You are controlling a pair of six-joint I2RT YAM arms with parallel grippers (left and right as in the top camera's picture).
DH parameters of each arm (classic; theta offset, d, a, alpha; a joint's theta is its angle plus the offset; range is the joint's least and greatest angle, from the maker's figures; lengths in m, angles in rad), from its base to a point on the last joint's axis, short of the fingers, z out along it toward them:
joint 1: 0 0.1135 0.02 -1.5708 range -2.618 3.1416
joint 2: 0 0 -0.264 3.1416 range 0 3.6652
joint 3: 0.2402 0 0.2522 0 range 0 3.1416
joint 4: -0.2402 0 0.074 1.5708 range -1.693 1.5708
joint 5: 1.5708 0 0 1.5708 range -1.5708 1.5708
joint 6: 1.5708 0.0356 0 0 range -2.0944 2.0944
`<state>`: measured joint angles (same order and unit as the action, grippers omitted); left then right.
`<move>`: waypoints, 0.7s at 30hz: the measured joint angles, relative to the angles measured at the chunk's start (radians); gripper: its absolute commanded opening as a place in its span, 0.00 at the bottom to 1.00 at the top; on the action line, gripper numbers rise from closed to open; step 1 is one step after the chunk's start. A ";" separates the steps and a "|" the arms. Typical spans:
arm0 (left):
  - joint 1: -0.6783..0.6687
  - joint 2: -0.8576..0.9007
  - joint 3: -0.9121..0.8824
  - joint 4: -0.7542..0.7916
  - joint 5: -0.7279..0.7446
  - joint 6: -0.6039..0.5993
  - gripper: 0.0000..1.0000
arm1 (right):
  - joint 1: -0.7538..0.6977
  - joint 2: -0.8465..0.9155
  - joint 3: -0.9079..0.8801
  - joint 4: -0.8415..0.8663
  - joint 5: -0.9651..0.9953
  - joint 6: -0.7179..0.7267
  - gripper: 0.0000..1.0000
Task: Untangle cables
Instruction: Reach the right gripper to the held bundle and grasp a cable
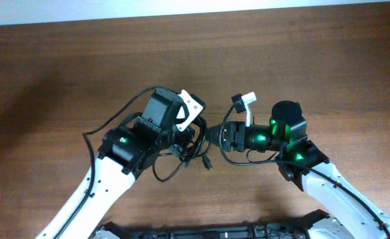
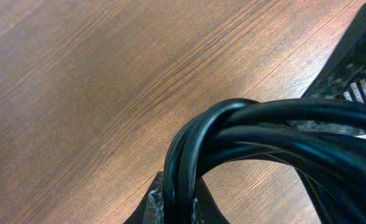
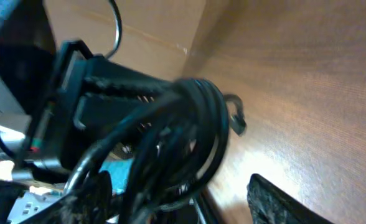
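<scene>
**Position.** The cables (image 1: 190, 147) are found as one bunch at the middle of the worktop (image 1: 62, 66), between the two arms. A slack loop trails toward the near edge, and one plug end (image 1: 208, 163) lies just beside the bunch.

**Left claw** (image 1: 185, 133). In the left wrist view several strands (image 2: 264, 134) are seen crossing between its fingers (image 2: 170, 208), folded into a tight bend. It is judged to be closed on the bunch, with the jaws kept apart only by the thickness of the strands.

**Right claw** (image 1: 215, 136). It is placed right against the bunch from the opposite side. One finger (image 3: 282, 199) is seen at the lower edge of the right wrist view. How wide the jaws stand cannot be told, but no strand is gripped.

**Step in hand.** A single strand is judged to need separating from the bunch. It is advised that one cord only be taken by the right claw, close to a free end, and drawn away slowly and level while the remainder is kept anchored. A pull on several strands together would be expected to tighten the knot.

**Not determined.** The right wrist view (image 3: 183, 124) is blurred. The three cords cannot be told apart, the crossing order is hidden under the claws, and the other plug ends are not located.
</scene>
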<state>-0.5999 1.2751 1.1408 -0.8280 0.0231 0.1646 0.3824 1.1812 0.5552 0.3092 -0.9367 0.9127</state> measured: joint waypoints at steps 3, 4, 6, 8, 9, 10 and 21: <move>0.000 0.061 0.000 0.001 -0.024 0.000 0.00 | 0.000 0.001 0.000 0.004 0.057 0.015 0.65; 0.000 0.074 0.000 -0.005 -0.064 0.000 0.00 | 0.000 0.001 0.000 0.011 0.073 0.020 0.65; 0.000 0.090 0.000 -0.004 -0.146 0.000 0.00 | 0.001 0.001 0.000 0.013 0.110 0.026 0.66; 0.000 0.090 0.000 -0.004 -0.175 0.000 0.00 | 0.001 0.001 0.000 0.013 0.140 0.027 0.66; 0.000 0.090 0.000 -0.004 -0.179 0.000 0.00 | 0.001 0.001 0.000 0.013 0.149 0.027 0.66; 0.000 0.090 0.000 0.000 -0.182 -0.005 0.00 | 0.004 0.004 0.000 0.013 0.155 0.027 0.66; 0.000 0.090 0.000 0.006 -0.161 -0.031 0.00 | 0.091 0.086 0.001 0.021 0.177 0.032 0.04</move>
<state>-0.5999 1.3655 1.1408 -0.8219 -0.1383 0.1337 0.4736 1.2671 0.5564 0.3298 -0.7597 0.9443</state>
